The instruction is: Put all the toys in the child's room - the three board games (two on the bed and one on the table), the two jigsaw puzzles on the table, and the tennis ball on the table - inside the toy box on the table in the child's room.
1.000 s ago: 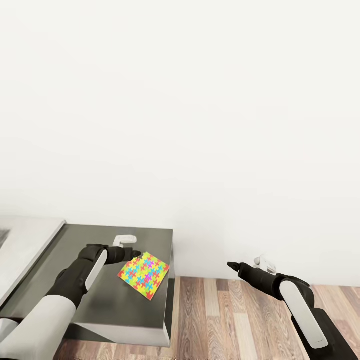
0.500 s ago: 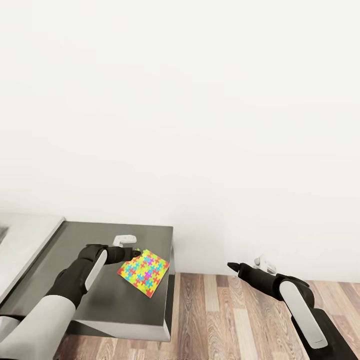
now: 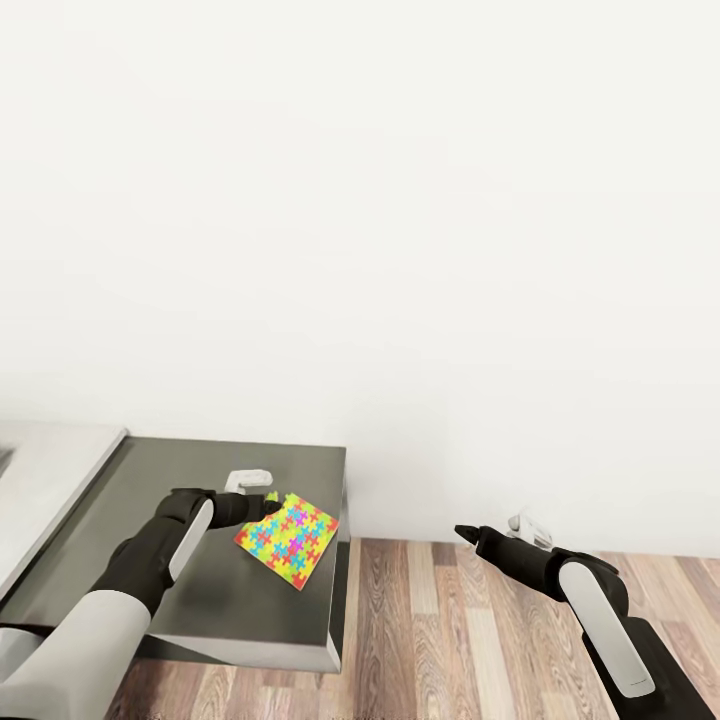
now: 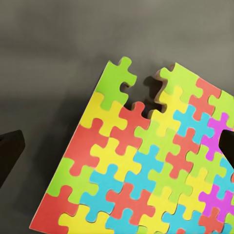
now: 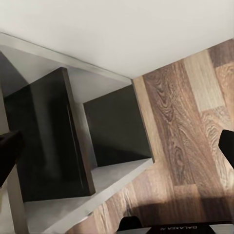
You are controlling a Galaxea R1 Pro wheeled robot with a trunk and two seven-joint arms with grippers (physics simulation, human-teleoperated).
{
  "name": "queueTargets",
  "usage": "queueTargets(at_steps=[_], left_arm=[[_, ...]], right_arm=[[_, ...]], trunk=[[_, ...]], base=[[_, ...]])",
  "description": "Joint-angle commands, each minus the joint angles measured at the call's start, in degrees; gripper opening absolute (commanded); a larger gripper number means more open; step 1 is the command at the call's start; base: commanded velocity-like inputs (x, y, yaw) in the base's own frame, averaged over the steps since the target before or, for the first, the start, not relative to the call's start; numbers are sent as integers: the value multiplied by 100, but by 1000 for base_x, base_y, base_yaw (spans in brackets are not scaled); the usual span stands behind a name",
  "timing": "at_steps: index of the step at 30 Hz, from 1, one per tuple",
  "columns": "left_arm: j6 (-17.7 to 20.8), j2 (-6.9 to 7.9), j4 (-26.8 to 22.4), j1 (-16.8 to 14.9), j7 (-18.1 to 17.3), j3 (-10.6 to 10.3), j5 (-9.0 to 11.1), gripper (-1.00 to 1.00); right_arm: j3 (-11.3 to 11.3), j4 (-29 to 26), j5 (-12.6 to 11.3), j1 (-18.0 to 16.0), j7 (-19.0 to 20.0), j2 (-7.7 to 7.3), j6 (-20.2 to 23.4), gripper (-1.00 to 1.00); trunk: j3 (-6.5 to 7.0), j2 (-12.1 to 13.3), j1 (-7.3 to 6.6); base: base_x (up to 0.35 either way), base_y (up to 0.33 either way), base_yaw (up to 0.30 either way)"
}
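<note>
Closing on the jigsaw puzzle (image 3: 288, 541), lower left of head view, on the dark grey unit (image 3: 200, 600): left gripper (image 3: 268, 500) at its edge. Left wrist view: fingers spread either side; centre before pinching. Right gripper (image 3: 463, 531) idle; cannot tell there, right wrist view shows tips apart.

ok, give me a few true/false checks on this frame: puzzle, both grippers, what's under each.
1. The jigsaw puzzle lies over the dark grey unit. True.
2. The left gripper is at the puzzle's edge. True.
3. The right gripper holds a board game. False: it holds nothing and hangs over the wood floor.
4. The puzzle is complete. False: the left wrist view shows a gap in one edge.
5. The puzzle hangs over the floor. False: it sits near the unit's corner, inside the edge.
</note>
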Motion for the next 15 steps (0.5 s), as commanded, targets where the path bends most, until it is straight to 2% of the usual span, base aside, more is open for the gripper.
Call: queueTargets(at_steps=[1, 15], left_arm=[[26, 6, -6, -4, 9, -14, 31, 100], [26, 6, -6, -4, 8, -13, 32, 100]], right_arm=[[9, -6, -60, -5, -60, -5, 6, 100], [9, -2, -60, -5, -60, -5, 6, 100]], trunk=[[-20, -12, 3], [-150, -12, 3]], base=[[0, 0, 0], [0, 0, 0]])
